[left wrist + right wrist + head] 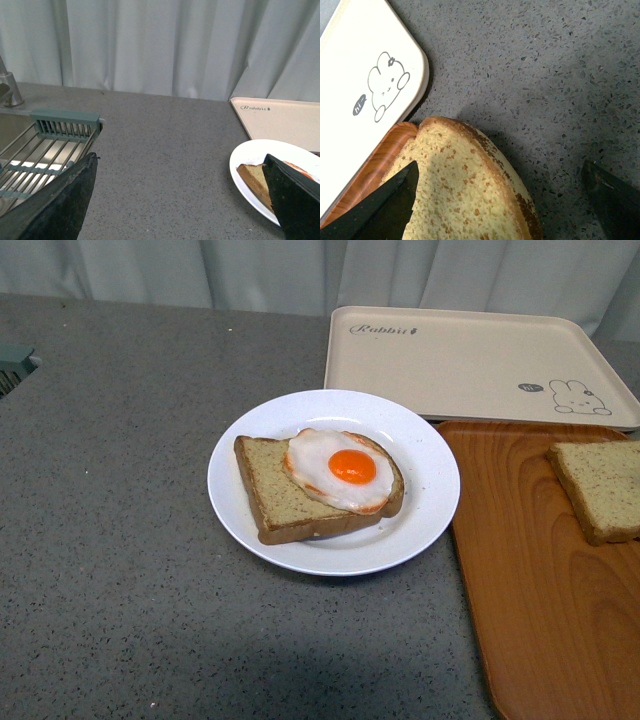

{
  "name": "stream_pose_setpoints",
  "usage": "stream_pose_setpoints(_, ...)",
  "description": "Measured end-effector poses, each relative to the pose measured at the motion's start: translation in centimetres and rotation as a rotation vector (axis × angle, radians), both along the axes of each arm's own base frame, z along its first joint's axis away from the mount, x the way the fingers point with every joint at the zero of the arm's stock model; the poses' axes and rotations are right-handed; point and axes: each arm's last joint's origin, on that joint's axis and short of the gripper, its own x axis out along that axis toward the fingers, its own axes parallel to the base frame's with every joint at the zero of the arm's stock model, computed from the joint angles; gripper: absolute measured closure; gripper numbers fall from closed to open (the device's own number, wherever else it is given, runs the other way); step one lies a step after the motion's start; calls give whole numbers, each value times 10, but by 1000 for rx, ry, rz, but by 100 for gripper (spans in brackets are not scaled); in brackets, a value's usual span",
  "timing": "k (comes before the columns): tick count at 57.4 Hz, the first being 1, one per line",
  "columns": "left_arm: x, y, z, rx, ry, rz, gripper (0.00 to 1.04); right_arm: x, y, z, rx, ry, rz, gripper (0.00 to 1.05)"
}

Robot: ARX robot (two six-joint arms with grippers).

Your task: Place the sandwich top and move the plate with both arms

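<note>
At the far left, a grey-green slatted sink rack (65, 125) sits beside the grey speckled surface (120, 540). Our left claw (180, 159) hangs above that surface, its black fingers spread wide with nothing between them. To its right lies the round white plate (430, 480), which carries a tan slice of bread (270, 490) with a white-and-orange fried egg (340, 470) on top.

Behind the plate, further right, is the beige rectangular rabbit-printed tray (450, 360). In front of that is the orange-brown wood-grain tray (530, 600), touching or just beside the plate's rim.

The sandwich top (600, 490), a thick square slice of speckled tan bread with a darker crust, lies flat on the wooden tray's right part, well apart from the plate. Our right claw (500, 167) looks down on it, spread wide and gripping nothing. The slice sits under one finger, with its rounded crust reaching into the gap. We judge the right arm far nearer, and the slice must travel left to the egg.
</note>
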Motion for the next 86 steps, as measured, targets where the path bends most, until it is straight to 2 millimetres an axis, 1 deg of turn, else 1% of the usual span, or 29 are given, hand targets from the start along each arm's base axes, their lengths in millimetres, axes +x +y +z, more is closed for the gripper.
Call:
stream_pose_setpoints(5,0,0,0,0,0,0,6,0,0,0,7,-3,0,9)
stream_pose_setpoints(7,0,0,0,0,0,0,6,0,0,0,11,-3,-2,11)
stream_pose_setpoints(12,0,0,0,0,0,0,6,0,0,-2,24,4,-10,28)
stream_pose_setpoints(16,0,0,0,0,0,0,6,-1,1,-4,55,7,-17,46)
stream_pose_setpoints(29,0,0,0,0,0,0,6,0,1,-3,101,-11,-19,78)
stream_pose_setpoints(36,0,0,0,0,0,0,6,2,1,7,124,-50,-17,94)
stream_pose_setpoints(40,0,0,0,0,0,0,6,4,2,16,130,-81,-9,100)
stream_pose_setpoints(42,0,0,0,0,0,0,6,5,4,21,136,-99,-3,101)
stream_pose_setpoints(50,0,0,0,0,0,0,6,12,15,49,180,-213,48,101)
stream_pose_setpoints(55,0,0,0,0,0,0,6,16,33,73,222,-301,110,101)
stream_pose_setpoints(58,0,0,0,0,0,0,6,18,42,83,237,-333,139,101)
stream_pose_setpoints(60,0,0,0,0,0,0,6,19,52,91,251,-358,165,101)
stream_pose_setpoints(63,0,0,0,0,0,0,6,20,64,96,262,-373,194,101)
stream_pose_setpoints(65,0,0,0,0,0,0,6,20,79,101,272,-382,233,101)
stream_pose_setpoints(66,0,0,0,0,0,0,6,20,82,101,274,-382,242,101)
stream_pose_setpoints(67,0,0,0,0,0,0,6,19,92,102,279,-382,267,101)
stream_pose_setpoints(71,0,0,0,0,0,0,6,18,113,103,283,-378,314,101)
stream_pose_setpoints(75,0,0,0,0,0,0,6,15,144,100,282,-367,384,101)
stream_pose_setpoints(77,0,0,0,0,0,0,6,12,163,95,276,-349,423,101)
stream_pose_setpoints(81,0,0,0,0,0,0,6,6,192,80,261,-300,488,101)
stream_pose_setpoints(86,0,0,0,0,0,0,6,3,212,64,237,-253,531,101)
